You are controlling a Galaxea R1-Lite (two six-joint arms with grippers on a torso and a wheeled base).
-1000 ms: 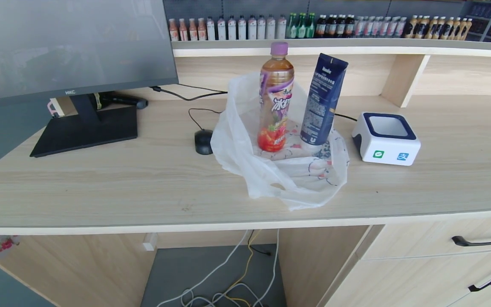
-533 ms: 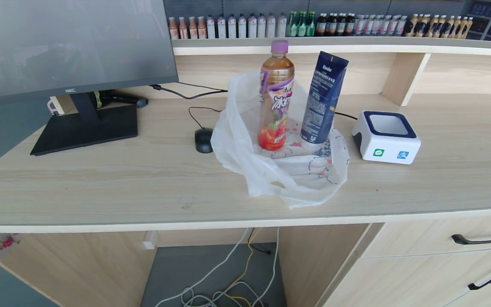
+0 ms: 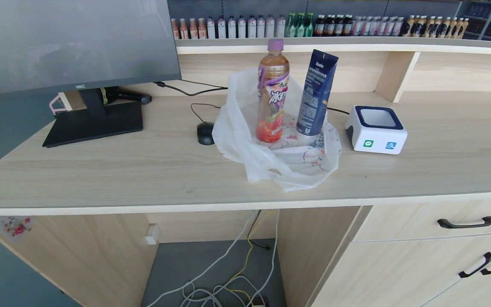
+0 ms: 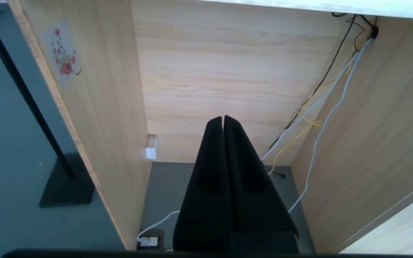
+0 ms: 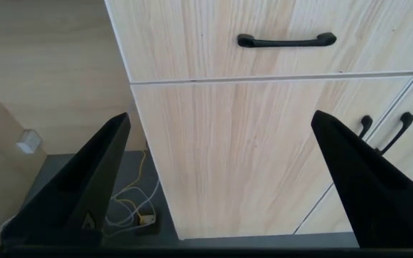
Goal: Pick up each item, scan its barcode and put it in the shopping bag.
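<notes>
A tea bottle (image 3: 272, 91) with a purple cap and a dark blue tube (image 3: 315, 94) stand upright inside the white plastic shopping bag (image 3: 271, 157) on the wooden counter (image 3: 100, 170). A white barcode scanner (image 3: 375, 134) sits just right of the bag. My left gripper (image 4: 224, 122) is shut, fingers pressed together, low in front of the recess under the counter. My right gripper (image 5: 221, 143) is open with nothing between its fingers, facing the drawer front (image 5: 264, 93) below the counter.
A monitor (image 3: 70, 42) on a black stand and a black mouse (image 3: 205, 132) sit left of the bag. A raised shelf (image 3: 356, 47) runs behind the counter. Cables (image 3: 237, 273) hang in the recess; drawers with black handles (image 3: 465, 222) are at the right.
The head view has shifted, so the whole counter appears a little smaller, its front edge higher. The bottle, tube, bag and scanner hold their places on the counter.
</notes>
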